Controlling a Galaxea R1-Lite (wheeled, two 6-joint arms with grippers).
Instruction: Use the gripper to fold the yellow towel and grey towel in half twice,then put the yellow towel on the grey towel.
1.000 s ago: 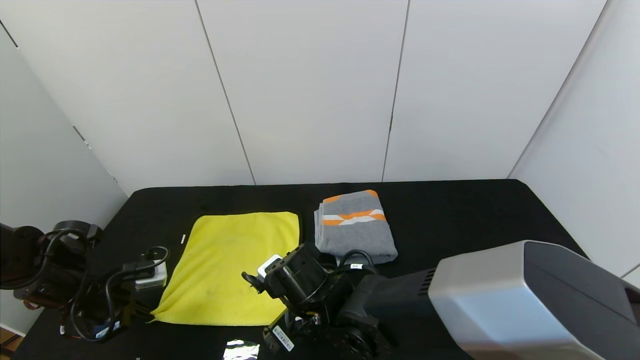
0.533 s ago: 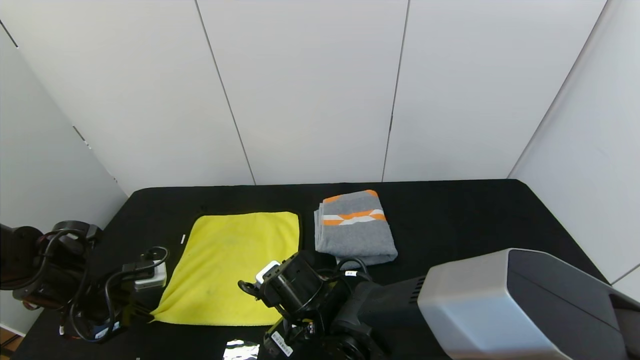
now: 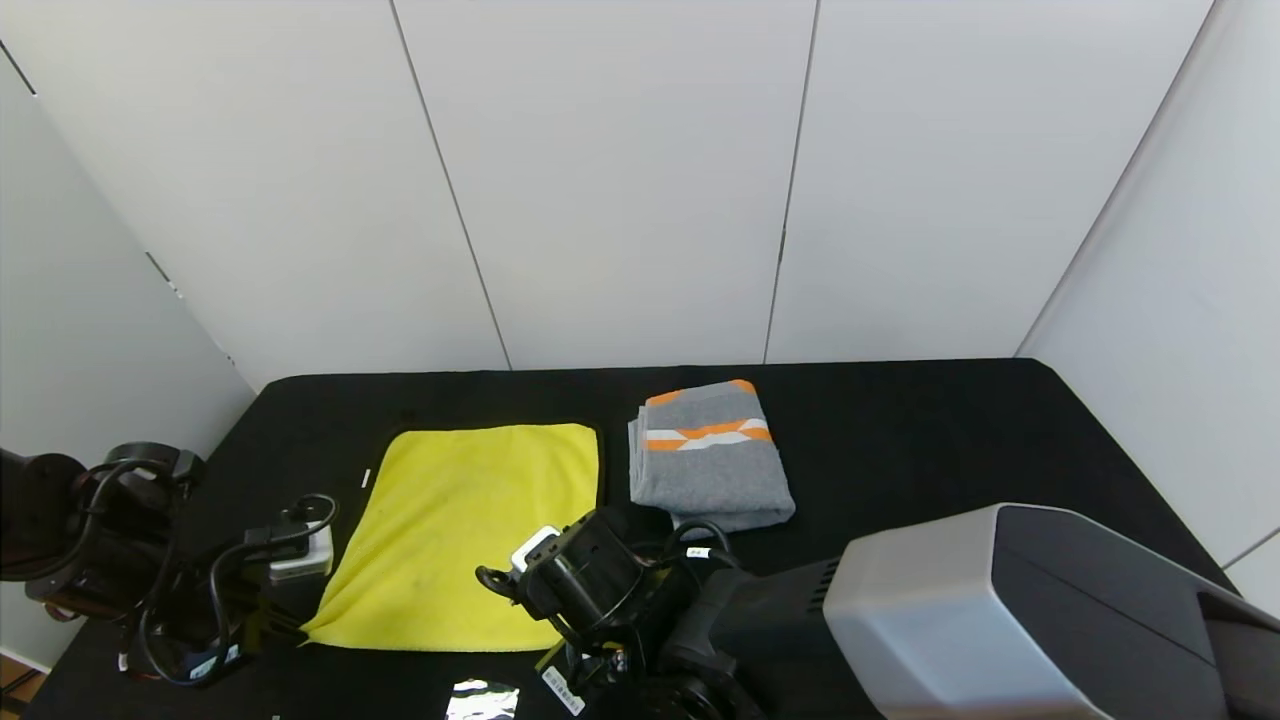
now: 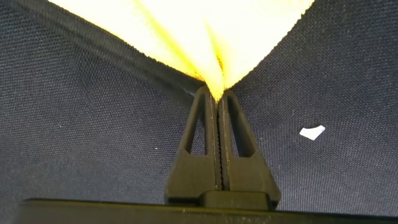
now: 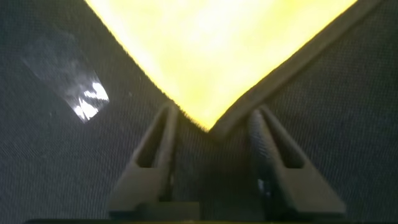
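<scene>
The yellow towel (image 3: 470, 525) lies spread flat on the black table (image 3: 900, 440). The grey towel (image 3: 708, 462) is folded into a small stack to its right, orange-and-white band at the far end. My left gripper (image 4: 217, 96) is shut on the yellow towel's near left corner (image 4: 214, 74), low at the table's left front. My right gripper (image 5: 212, 113) stands open astride the near right corner (image 5: 208, 118), one finger (image 5: 155, 146) on each side, the dark-trimmed tip between them and not pinched. In the head view the right wrist (image 3: 585, 580) hides that corner.
A shiny piece of tape (image 3: 482, 700) is stuck to the table by the front edge, close to the right gripper. A small white scrap (image 3: 366, 478) lies left of the yellow towel. White panel walls enclose the back and sides.
My right arm has barely moved, staying at the yellow towel's near right corner. The left arm and both towels have stayed where they were.
</scene>
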